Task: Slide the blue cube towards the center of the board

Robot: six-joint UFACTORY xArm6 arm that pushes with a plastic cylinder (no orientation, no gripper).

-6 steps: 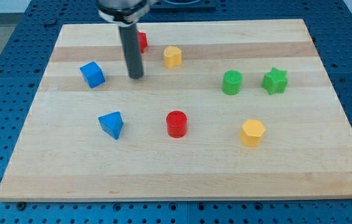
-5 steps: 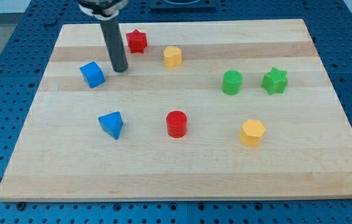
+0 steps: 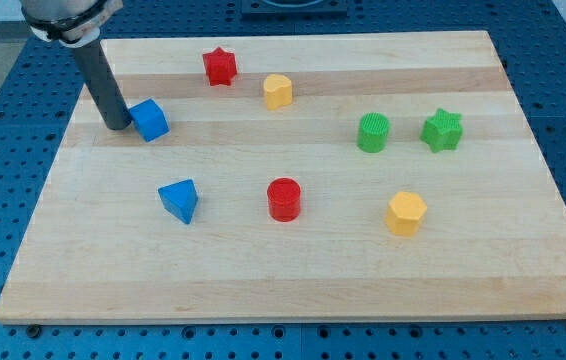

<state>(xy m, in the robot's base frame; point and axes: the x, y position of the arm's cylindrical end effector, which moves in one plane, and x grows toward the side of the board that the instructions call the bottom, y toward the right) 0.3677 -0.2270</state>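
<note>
A pale wooden board (image 3: pixel 293 270) lies on a blue perforated desk (image 3: pixel 3 80), seen from slightly above. A dark rod comes down from the view's top left, and my tip (image 3: pixel 118 126) rests on the board near its left edge, toward the top. The arm carries no fingers, only this plain rod, so there is nothing to open or close.

The blue cube (image 3: pixel 149 119) sits just to the right of my tip, so close that the two look to be touching, though the contact itself cannot be made out for certain. The cube is in the board's upper left part, well apart from the middle of the board.

Below the cube, toward the view's bottom, sits a blue triangular block (image 3: pixel 179 200). To its right, near the middle of the board, stands a red cylinder (image 3: pixel 284 199). Further right and a little lower is a yellow hexagonal block (image 3: pixel 405 213).

Along the top of the board sits a red star (image 3: pixel 220 67), with a yellow block (image 3: pixel 277 91) of rounded shape just to its right and slightly lower. On the right side of the board a green cylinder (image 3: pixel 373 132) stands beside a green star (image 3: pixel 442 130), the two near each other but apart.
</note>
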